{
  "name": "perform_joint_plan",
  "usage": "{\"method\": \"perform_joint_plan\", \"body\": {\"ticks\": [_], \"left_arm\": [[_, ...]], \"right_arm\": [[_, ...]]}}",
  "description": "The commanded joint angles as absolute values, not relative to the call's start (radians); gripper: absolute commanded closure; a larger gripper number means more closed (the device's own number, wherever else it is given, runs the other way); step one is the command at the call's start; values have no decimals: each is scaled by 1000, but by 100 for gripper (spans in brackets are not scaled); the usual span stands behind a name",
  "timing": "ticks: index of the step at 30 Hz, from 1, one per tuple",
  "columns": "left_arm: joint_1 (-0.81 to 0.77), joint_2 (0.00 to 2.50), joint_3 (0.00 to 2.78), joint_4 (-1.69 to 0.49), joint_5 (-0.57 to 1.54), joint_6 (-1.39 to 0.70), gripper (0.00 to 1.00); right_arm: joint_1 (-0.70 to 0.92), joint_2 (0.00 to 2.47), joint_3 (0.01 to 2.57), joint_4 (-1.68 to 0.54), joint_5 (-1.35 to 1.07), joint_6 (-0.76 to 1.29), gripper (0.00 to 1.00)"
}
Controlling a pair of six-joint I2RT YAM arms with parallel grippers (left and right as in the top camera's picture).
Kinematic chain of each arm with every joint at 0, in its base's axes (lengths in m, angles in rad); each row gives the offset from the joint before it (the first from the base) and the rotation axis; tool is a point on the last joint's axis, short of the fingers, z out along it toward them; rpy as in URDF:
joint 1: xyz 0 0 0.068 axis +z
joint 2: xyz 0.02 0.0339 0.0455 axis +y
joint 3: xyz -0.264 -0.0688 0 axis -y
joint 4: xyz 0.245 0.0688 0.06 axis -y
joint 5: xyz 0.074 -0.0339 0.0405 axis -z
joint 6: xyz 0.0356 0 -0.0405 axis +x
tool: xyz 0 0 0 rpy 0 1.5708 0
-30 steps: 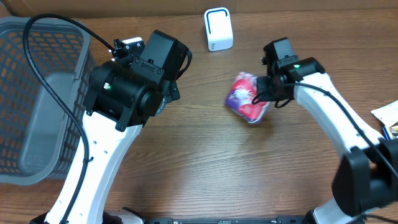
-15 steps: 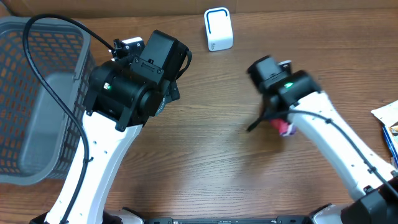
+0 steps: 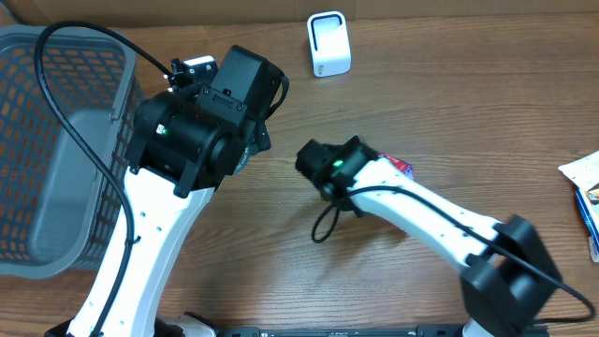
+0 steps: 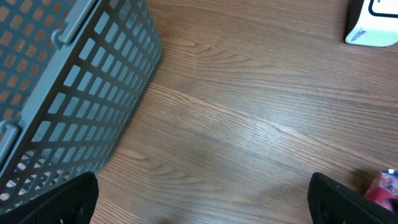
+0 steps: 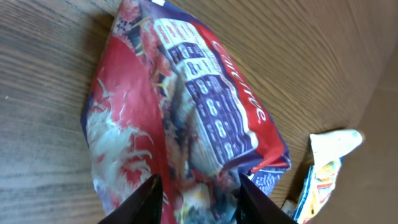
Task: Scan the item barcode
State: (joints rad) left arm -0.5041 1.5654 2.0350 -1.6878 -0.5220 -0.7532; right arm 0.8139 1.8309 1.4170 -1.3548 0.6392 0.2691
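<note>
The item is a crumpled red, white and purple snack bag (image 5: pixel 186 118) in the air above the wooden table, just being let go. My right gripper (image 5: pixel 198 199) is open, its two dark fingers standing either side of the bag's bunched end. From overhead, the right arm covers most of the bag (image 3: pixel 401 167); only a red corner shows. The white barcode scanner (image 3: pixel 328 44) stands at the table's far edge, well away from the bag, and it appears at the top right (image 4: pixel 373 25) in the left wrist view. My left gripper (image 4: pixel 202 202) is open over bare wood, holding nothing.
A grey mesh basket (image 3: pixel 56 140) fills the left side, close to the left arm (image 4: pixel 68 74). Other packets lie at the right edge of the table (image 3: pixel 585 183) and beside the bag (image 5: pixel 323 174). A black cable (image 3: pixel 326 225) loops under the right arm.
The right arm swung from near the scanner down and left to the table's middle, bringing the bag along. Its jaws, shut on the bag before, have parted. The left arm stayed still.
</note>
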Motion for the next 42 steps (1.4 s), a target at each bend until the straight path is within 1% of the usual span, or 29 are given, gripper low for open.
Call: {"method": "perform_joint_plan", "body": {"ticks": [1, 5, 8, 10, 11, 12, 18, 20, 21, 22, 24, 27, 30, 38, 40, 42], "left_arm": [[-509, 1566, 2035, -1689, -523, -764, 0], [-509, 1566, 2035, -1689, -523, -764, 0], [-509, 1566, 2035, -1689, -523, -764, 0], [-509, 1566, 2035, -1689, -523, -764, 0], [-509, 1566, 2035, -1689, -523, -764, 0], [-509, 1566, 2035, -1689, -523, -764, 0], [-509, 1566, 2035, -1689, -523, -764, 0], [-509, 1566, 2035, -1689, -523, -764, 0], [-509, 1566, 2035, -1689, -523, -764, 0], [-509, 1566, 2035, -1689, -523, -764, 0], [-509, 1566, 2035, -1683, -522, -768, 0], [-509, 1566, 2036, -1641, -537, -763, 0], [-509, 1566, 2036, -1650, -519, -763, 0], [-509, 1566, 2036, -1659, -507, -751, 0], [-508, 1566, 2036, -1622, -593, -747, 0], [-487, 1564, 2036, -1603, -688, -841, 0]], "right_arm": [[883, 1860, 1414, -1348, 587, 304, 64], [955, 1858, 1414, -1336, 562, 353, 61], [987, 1858, 1414, -1321, 509, 353, 59], [1004, 1858, 1414, -1314, 488, 353, 52], [1008, 1858, 1414, -1310, 488, 353, 45], [1009, 1858, 1414, -1306, 488, 352, 40], [1014, 1858, 1414, -1302, 461, 352, 35], [1025, 1858, 1414, -1303, 392, 353, 29], [1029, 1858, 1414, -1303, 365, 353, 22], [1037, 1858, 1414, -1298, 333, 362, 18], [1056, 1858, 1414, -1281, 299, 395, 16], [1087, 1858, 1414, -1237, 286, 398, 11], [1109, 1858, 1414, -1206, 278, 407, 8], [1110, 1858, 1414, -1189, 260, 445, 7], [1110, 1858, 1414, -1193, 259, 447, 7], [1110, 1857, 1414, -1200, 259, 466, 6]]}}
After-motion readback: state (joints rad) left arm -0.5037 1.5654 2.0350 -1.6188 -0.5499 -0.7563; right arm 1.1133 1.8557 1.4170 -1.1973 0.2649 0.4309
